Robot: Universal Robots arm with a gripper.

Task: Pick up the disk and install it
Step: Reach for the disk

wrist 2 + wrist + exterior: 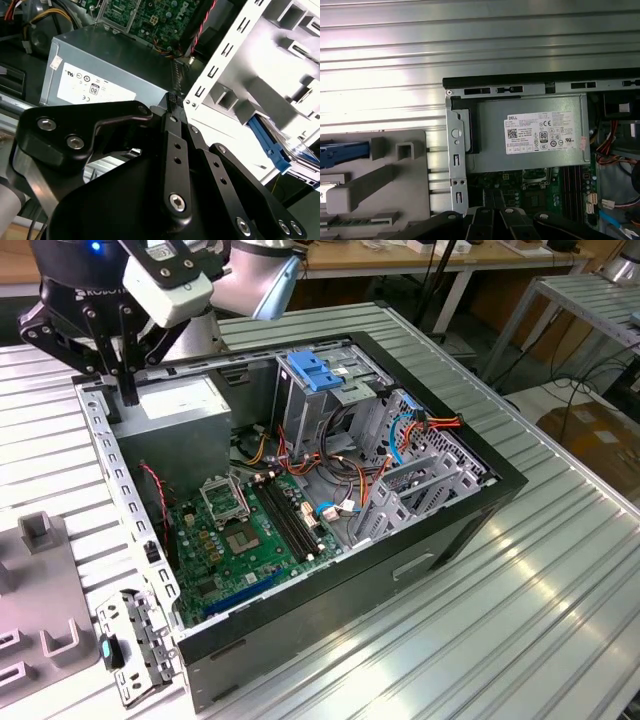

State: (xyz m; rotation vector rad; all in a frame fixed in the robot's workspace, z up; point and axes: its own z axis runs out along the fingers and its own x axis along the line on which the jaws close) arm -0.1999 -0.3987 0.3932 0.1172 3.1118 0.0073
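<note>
The gripper point(128, 395) has its fingers clenched together, with nothing between them; in the second wrist view the black fingers point(176, 145) meet at the tip. It hangs over a corner of the open case point(480, 465), at the perforated metal rim just beside the PSU point(180, 415). I cannot tell whether the tip touches the rim.

The PSU's white sticker faces up in both wrist views point(540, 132). Past it, inside the case, lie the green board point(250, 530), bundles of coloured wires and the metal bay with a blue latch point(315, 370) on top.

The disk point(342, 151) is outside the case, lying in a grey holder point(395, 175) on the ribbed metal table point(560, 580), beside the case rim. In the second wrist view its blue carrier point(269, 144) shows along the holder's edge, well apart from the gripper. The disk is not yet picked up.
</note>
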